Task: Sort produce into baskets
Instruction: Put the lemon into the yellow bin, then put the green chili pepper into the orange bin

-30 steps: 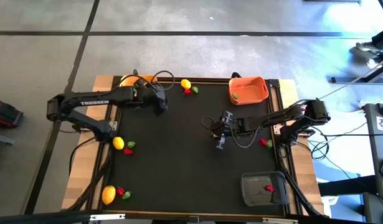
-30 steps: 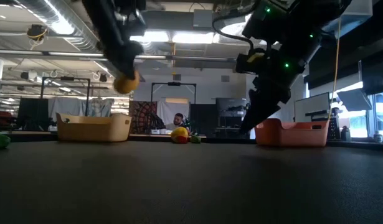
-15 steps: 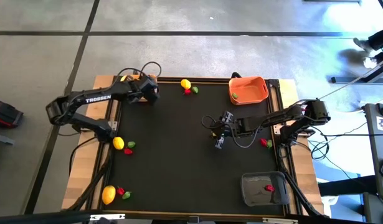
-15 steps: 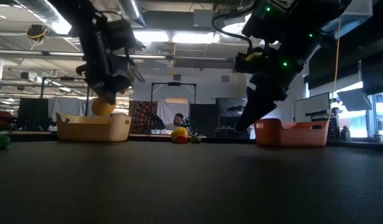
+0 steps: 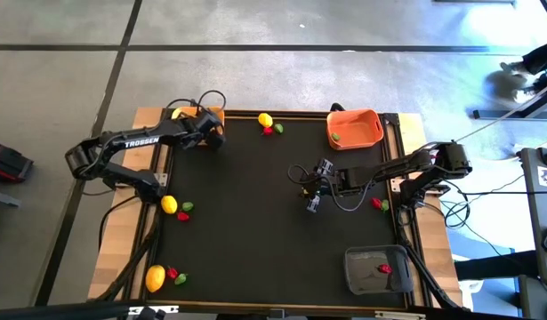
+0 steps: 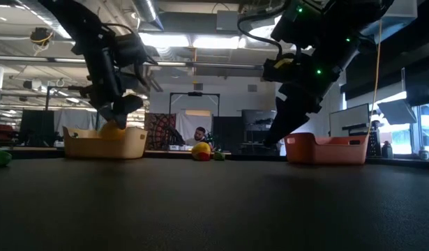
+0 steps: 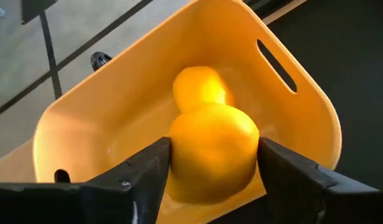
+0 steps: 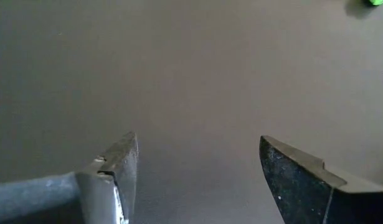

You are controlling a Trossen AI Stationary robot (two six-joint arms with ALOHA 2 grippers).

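My left gripper [image 5: 211,135] hangs over the yellow-orange basket [image 5: 180,113] at the table's far left corner, with a yellow lemon [image 7: 211,152] between its fingers. In the low view that lemon [image 6: 113,130] sits at the height of the basket's rim [image 6: 106,132]. Another lemon [image 7: 200,87] lies on the basket's floor. My right gripper [image 5: 315,203] hovers open over the middle of the black mat, with only bare mat between its fingers [image 8: 116,168]. My left gripper has the lemon's two opposite sides [image 7: 179,155] between its two fingers, which slant down from above toward the table's far left corner. The lemon is clear of the basket floor, inside the basket's opening and above the other lemon.
An orange-red basket [image 5: 355,127] at the far right holds a green piece [image 5: 335,138]. A dark grey basket [image 5: 377,269] at the near right holds a red piece [image 5: 385,268]. Lemons with red and green pieces lie at the far edge [image 5: 265,120], the left [image 5: 169,204] and the near left [image 5: 155,278].
My left gripper has carried the lemon toward the table's far left corner and down, from above the mat to over the yellow-orange basket; the lemon has sunk to the basket's rim.
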